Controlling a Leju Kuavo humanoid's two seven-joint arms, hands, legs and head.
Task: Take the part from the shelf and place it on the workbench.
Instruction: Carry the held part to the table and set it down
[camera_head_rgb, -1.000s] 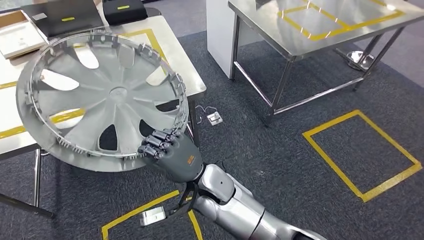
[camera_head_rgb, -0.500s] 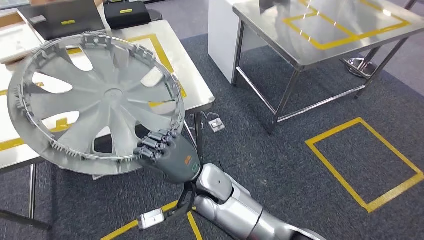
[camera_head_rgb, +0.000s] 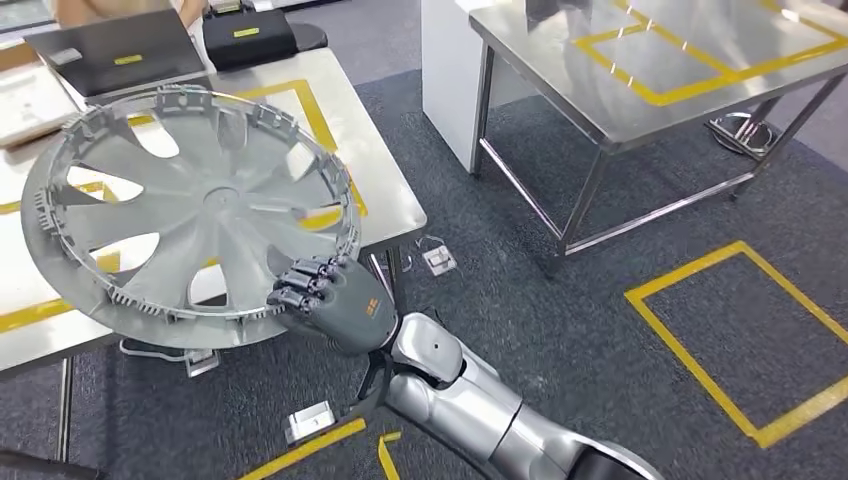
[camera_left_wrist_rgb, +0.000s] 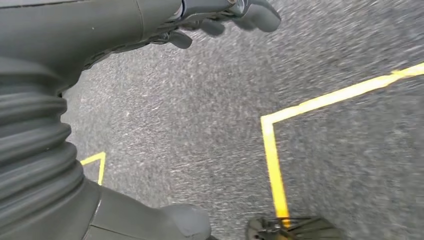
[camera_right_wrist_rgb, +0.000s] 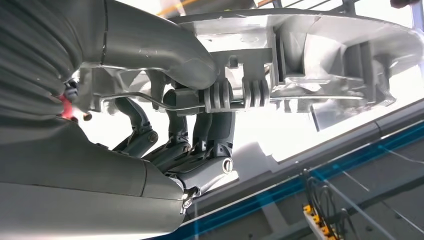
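While pinched at its near rim by the right hand (camera_head_rgb: 335, 300), could tip free: large silver plastic hubcap (camera_head_rgb: 190, 210) cantilevered far beyond the fingers.

The floor (camera_head_rgb: 520, 270) is dark grey speckled carpet marked with yellow tape outlines (camera_head_rgb: 745, 340). A steel table (camera_head_rgb: 690, 70) with thin legs and a yellow taped rectangle on its top stands at the upper right, beside a white cabinet (camera_head_rgb: 450, 60). At the left is a pale table (camera_head_rgb: 385, 190) with yellow tape, carrying a dark case (camera_head_rgb: 120, 55).
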